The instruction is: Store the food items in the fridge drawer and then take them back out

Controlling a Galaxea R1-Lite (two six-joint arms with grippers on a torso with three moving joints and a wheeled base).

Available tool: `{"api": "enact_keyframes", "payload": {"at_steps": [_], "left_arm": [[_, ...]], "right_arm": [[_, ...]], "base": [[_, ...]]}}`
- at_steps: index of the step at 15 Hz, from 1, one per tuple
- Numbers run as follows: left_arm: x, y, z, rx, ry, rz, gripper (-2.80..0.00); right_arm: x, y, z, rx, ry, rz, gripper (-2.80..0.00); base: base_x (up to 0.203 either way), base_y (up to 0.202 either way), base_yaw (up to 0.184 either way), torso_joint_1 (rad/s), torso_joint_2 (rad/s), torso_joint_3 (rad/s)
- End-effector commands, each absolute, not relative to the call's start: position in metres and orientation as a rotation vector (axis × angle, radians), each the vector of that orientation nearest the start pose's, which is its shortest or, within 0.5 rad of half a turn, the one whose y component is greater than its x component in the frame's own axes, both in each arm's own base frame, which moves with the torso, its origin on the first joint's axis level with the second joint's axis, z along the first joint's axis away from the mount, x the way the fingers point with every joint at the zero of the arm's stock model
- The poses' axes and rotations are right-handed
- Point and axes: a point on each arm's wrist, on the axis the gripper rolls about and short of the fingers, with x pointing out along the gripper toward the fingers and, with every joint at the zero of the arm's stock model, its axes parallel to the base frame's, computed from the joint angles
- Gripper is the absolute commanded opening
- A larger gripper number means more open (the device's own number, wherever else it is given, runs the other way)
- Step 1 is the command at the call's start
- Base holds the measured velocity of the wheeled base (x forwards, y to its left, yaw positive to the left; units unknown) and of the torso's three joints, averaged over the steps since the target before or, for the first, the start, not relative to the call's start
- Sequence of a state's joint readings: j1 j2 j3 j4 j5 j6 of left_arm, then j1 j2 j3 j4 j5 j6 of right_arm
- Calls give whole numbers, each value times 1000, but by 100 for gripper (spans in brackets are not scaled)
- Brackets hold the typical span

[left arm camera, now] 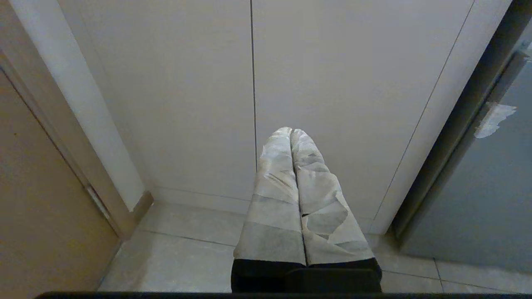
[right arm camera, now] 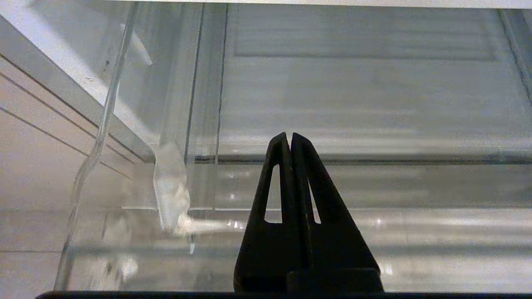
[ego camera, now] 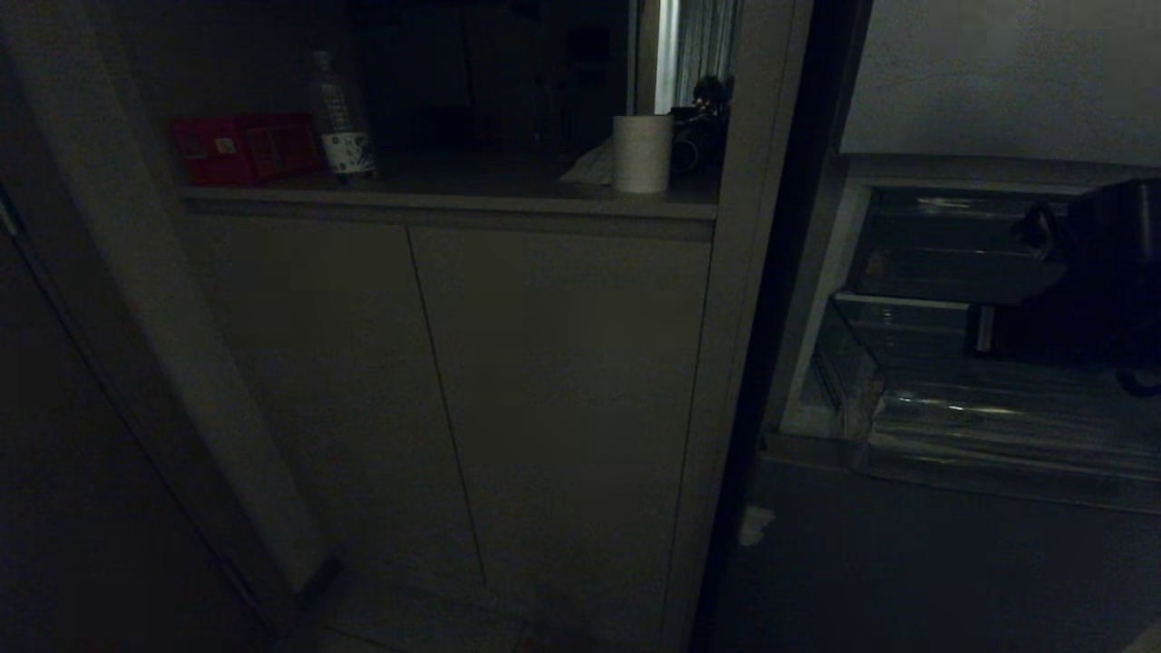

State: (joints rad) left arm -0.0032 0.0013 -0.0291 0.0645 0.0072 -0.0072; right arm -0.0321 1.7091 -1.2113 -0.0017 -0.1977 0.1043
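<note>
Darkness fills most of the room. On the right the fridge stands open, and its clear fridge drawer (ego camera: 989,435) is pulled out, with a shiny front lip. A darker bin (ego camera: 943,263) sits above it. The right arm (ego camera: 1088,299) reaches in over the drawer as a big black shape.

From the right wrist, the right claw (right arm camera: 289,139) is clenched tight, its two black fingers pressed flat together with nothing between them. It points into the fridge drawer (right arm camera: 353,104), over the see-through front lip. The ribbed floor of the drawer shows behind the tips. I cannot see any red food pieces in the part of the drawer that shows.

The left claw (left arm camera: 291,132) is clenched too, its two fingers wrapped in pale tape and touching each other, gripping nothing. It hangs low near the tiled floor (left arm camera: 187,257), pointing at the white cupboard doors (left arm camera: 249,83) beside the fridge.

Above those doors is a worktop (ego camera: 453,195). On it stand a flat red box (ego camera: 245,150), a plastic bottle (ego camera: 340,118) just beside the box, and a white paper roll (ego camera: 642,152) well apart on the right.
</note>
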Motion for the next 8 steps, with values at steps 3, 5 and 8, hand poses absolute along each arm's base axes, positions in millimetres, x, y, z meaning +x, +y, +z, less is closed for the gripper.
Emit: {"api": "enact_keyframes", "payload": {"at_steps": [3, 5, 8], "left_arm": [[-25, 0, 77, -7, 37, 5, -280], [-25, 0, 77, -7, 38, 5, -280], [-25, 0, 77, -7, 37, 5, -280]], "right_arm": [[338, -21, 211, 59, 539, -273, -280], [339, -24, 204, 54, 572, -279, -280], [321, -26, 211, 51, 628, -287, -280]], "base": [[0, 0, 0, 0, 0, 0], [0, 0, 0, 0, 0, 0], [0, 0, 0, 0, 0, 0]]}}
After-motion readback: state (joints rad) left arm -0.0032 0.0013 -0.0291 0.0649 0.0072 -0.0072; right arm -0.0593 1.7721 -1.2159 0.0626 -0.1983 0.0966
